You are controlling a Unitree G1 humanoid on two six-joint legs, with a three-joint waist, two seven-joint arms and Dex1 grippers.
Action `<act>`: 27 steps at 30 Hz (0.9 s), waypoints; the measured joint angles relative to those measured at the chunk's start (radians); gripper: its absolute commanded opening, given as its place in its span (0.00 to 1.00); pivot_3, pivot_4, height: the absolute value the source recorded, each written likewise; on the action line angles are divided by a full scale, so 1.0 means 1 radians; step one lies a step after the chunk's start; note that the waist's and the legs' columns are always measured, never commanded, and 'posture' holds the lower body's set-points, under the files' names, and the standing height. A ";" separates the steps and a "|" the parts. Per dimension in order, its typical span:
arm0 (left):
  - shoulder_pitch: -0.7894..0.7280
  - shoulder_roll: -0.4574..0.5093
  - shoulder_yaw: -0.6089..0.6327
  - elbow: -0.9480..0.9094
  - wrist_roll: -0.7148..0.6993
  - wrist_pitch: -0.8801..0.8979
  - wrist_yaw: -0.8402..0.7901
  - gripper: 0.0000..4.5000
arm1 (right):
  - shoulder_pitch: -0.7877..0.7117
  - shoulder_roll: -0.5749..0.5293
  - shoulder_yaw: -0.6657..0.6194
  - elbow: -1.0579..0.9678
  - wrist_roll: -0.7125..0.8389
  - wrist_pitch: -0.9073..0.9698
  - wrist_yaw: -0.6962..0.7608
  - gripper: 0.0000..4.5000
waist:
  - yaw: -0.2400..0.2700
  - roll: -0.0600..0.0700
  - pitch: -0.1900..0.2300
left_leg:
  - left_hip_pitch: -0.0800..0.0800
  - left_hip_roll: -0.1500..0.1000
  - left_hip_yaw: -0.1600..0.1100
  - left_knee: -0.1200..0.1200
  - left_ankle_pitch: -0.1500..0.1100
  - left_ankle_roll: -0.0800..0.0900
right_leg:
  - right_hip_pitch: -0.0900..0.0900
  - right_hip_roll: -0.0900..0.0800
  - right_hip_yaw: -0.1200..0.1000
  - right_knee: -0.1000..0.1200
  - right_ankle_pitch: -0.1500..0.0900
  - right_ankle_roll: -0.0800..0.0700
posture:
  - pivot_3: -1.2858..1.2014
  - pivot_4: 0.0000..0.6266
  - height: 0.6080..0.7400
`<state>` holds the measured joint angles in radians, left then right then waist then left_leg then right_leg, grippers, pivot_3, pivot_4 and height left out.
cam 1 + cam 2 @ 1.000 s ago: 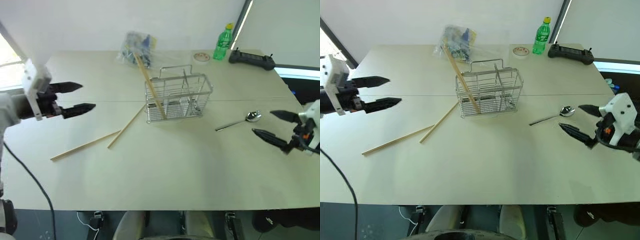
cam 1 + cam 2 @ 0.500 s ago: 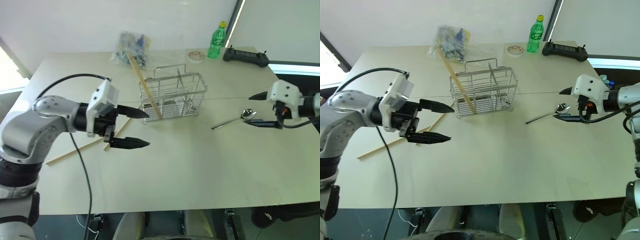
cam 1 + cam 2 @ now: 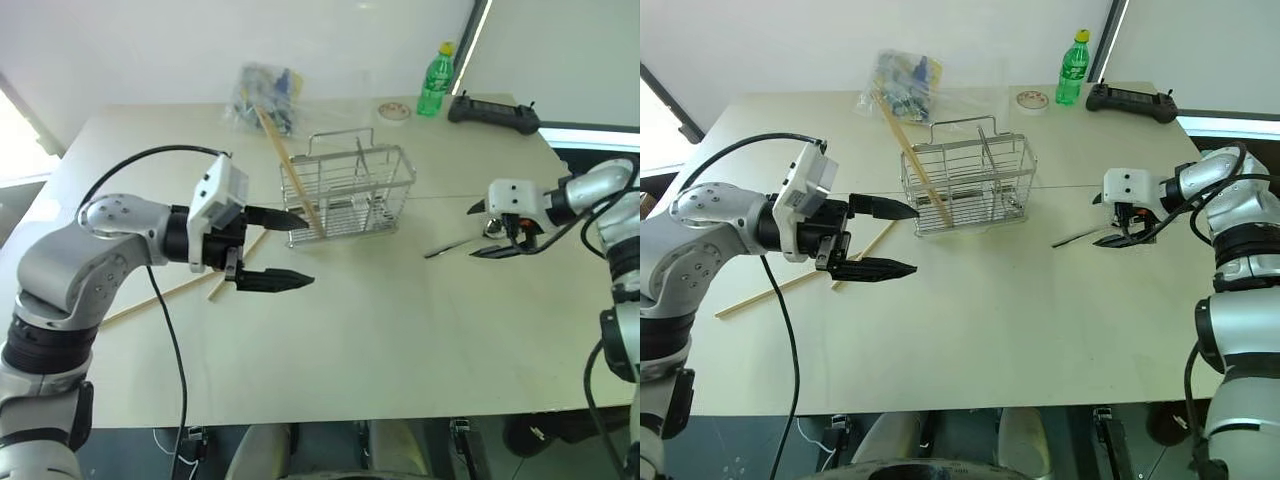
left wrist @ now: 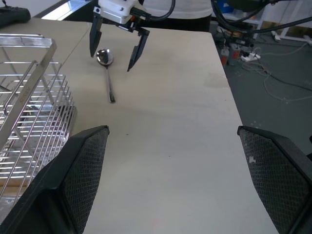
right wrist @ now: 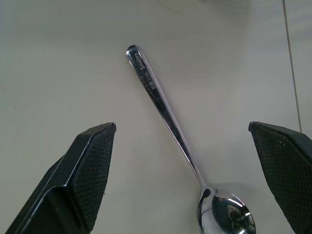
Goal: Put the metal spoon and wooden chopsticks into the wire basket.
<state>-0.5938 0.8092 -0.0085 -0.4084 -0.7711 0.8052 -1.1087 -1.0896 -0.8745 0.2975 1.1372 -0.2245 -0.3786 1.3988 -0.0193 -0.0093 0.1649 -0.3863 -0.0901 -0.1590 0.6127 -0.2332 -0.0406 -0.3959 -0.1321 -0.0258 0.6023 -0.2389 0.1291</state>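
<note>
Metal spoon [image 5: 165,112] flat on the surface [image 3: 400,330], right of centre frame. My right claw [image 3: 492,232] has come down over its bowl since a second ago, wide open, holding nothing. Left claw [image 3: 285,248] swung in beside the wire basket [image 3: 350,190], also open, empty. Two of the wooden chopsticks [image 3: 290,170] lean in the basket, two lie centre-left. Green bottle [image 3: 432,80] top right, by the white wall.
</note>
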 measured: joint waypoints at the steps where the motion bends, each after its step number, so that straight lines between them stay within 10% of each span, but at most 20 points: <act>1: 0.002 0.000 0.003 -0.007 -0.005 0.002 0.004 0.99 | -0.010 0.005 0.005 0.017 -0.012 -0.001 -0.008 1.00 | 0.001 0.000 0.000 | 0.000 0.000 0.000 0.000 0.000 0.000 | 0.000 0.000 0.000 0.000 0.000 0.000 | 0.52 0.24 0.80; 25: 0.028 0.032 0.030 -0.051 -0.049 0.035 0.053 0.99 | -0.054 0.094 0.071 0.171 -0.205 0.047 -0.354 1.00 | -0.009 -0.003 0.001 | 0.013 0.000 0.016 -0.001 0.000 0.000 | 0.000 0.001 0.019 0.011 -0.001 -0.001 | 0.52 0.24 0.80; 27: 0.026 0.033 0.030 -0.045 -0.048 0.033 0.048 1.00 | -0.054 0.096 0.066 0.171 -0.203 0.047 -0.355 0.88 | -0.013 -0.003 0.001 | 0.013 0.000 0.016 -0.001 0.000 0.000 | 0.000 0.001 0.019 0.011 -0.001 0.000 | 0.52 0.24 0.80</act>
<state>-0.5673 0.8421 0.0220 -0.4530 -0.8196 0.8383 -1.0607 -1.1441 -0.7785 0.3639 1.3083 -0.4277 -0.3314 1.0437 -0.0327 -0.0119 0.1663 -0.3733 -0.0899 -0.1426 0.6118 -0.2334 -0.0403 -0.3954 -0.1307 -0.0069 0.6130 -0.2395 0.1286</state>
